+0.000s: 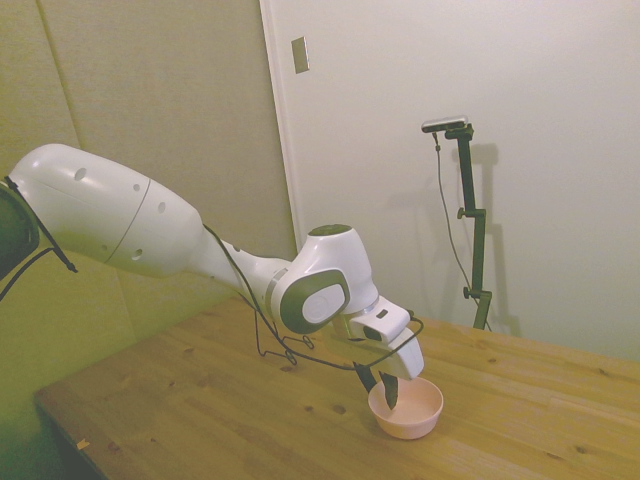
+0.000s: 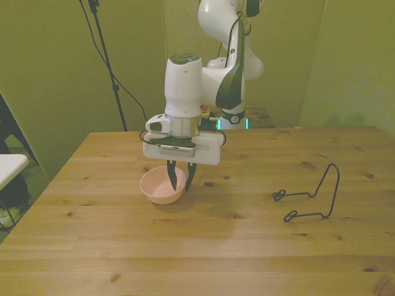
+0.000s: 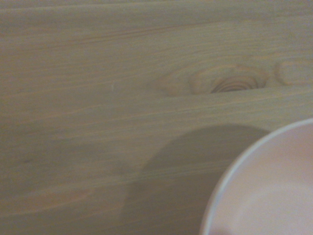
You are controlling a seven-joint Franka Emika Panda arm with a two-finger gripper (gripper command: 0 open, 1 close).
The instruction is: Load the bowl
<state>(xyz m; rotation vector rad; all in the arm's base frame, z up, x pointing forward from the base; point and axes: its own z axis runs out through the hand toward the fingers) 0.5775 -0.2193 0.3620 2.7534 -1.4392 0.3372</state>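
Wooden table [image 2: 247,246] fills our view; our gripper [image 2: 180,177] points down with its fingers apart, straddling the rim of the pale pink bowl [image 2: 158,189], one finger inside it. Well off toward the front view's right lies a thin black wire rack [image 2: 311,196]

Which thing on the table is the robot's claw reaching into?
The pink bowl. The gripper straddles its rim, while the black wire rack sits apart toward the front view's right.

Pale pink bowl [image 2: 162,187], black wire rack [image 2: 311,196]
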